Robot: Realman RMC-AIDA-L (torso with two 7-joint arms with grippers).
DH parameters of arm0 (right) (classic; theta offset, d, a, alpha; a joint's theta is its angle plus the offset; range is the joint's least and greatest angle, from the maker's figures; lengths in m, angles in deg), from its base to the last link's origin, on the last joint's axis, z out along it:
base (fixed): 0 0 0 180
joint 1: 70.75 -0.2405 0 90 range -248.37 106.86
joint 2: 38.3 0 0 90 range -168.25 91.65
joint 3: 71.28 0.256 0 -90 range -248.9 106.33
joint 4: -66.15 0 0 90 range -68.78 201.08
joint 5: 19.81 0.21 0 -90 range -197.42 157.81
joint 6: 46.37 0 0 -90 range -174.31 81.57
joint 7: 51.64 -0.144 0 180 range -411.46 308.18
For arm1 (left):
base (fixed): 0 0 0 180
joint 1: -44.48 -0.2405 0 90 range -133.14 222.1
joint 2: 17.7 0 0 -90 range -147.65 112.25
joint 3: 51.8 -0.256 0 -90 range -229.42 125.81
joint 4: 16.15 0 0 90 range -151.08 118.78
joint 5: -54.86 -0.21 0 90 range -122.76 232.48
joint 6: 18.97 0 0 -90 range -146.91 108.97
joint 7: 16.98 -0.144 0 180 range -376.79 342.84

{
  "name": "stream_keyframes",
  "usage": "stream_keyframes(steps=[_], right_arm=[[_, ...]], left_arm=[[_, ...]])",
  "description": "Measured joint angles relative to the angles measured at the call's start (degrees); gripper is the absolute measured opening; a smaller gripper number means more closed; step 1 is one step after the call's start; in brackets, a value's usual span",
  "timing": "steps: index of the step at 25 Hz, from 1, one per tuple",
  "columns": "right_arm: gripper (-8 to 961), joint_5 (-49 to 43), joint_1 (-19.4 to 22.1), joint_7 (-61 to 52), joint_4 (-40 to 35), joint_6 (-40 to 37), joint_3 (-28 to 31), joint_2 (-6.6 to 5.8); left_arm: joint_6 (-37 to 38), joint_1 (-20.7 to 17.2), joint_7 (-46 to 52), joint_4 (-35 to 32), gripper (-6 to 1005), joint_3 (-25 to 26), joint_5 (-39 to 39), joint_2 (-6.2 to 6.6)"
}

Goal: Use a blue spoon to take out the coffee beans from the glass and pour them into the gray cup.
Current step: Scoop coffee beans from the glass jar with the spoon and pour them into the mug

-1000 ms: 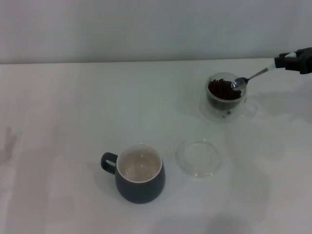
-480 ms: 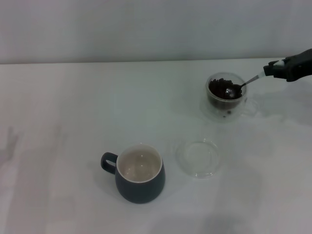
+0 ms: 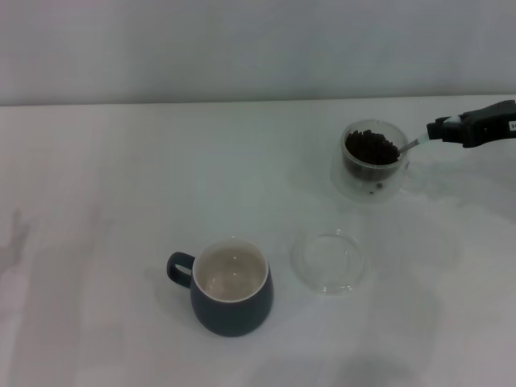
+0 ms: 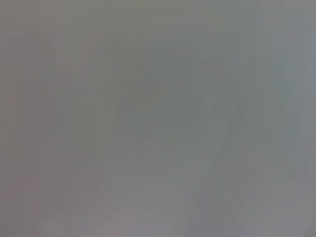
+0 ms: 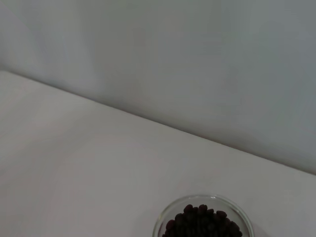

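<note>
A pale white tabletop (image 3: 121, 201) fills most of the head view, meeting a plain wall at the back.

At the near centre stands the gray cup (image 3: 231, 287), upright, its loop handle pointing to the robot's left and its cream inside holding nothing. Just beside it on the robot's right lies a flat clear saucer (image 3: 328, 260), apart from the cup.

Farther back on the right stands the glass (image 3: 371, 161), upright and heaped with dark coffee beans (image 3: 371, 148) (the right wrist view also shows its rim (image 5: 203, 222) and the beans (image 5: 202, 224) from above).

The right claw (image 3: 442, 129) reaches in from the right edge, just beside the glass, clamped on the pale handle of the blue spoon (image 3: 419, 143). The spoon slopes down over the rim, its bowl buried among the beans.

The left claw appears in no view; its wrist camera shows only a featureless gray field.
</note>
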Motion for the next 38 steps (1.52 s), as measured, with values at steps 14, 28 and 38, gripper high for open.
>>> stream_keyframes(steps=[14, 28, 38], right_arm=[[167, 3.99, 0.36, -7.45, 4.85, 1.79, 1.94, -0.05], [169, 6.83, 0.72, -8.83, 10.04, 1.35, 7.61, 0.02], [170, 9.52, 1.09, -8.93, 14.22, 1.16, 11.11, -0.59]], left_arm=[[-0.01, 0.15, -0.23, 0.53, 835, 0.32, 0.10, 0.16], [0.18, 0.81, -0.31, 0.67, 835, 0.33, 0.01, 0.27], [0.26, 1.08, -0.32, 1.31, 834, 0.33, 0.00, 0.26]])
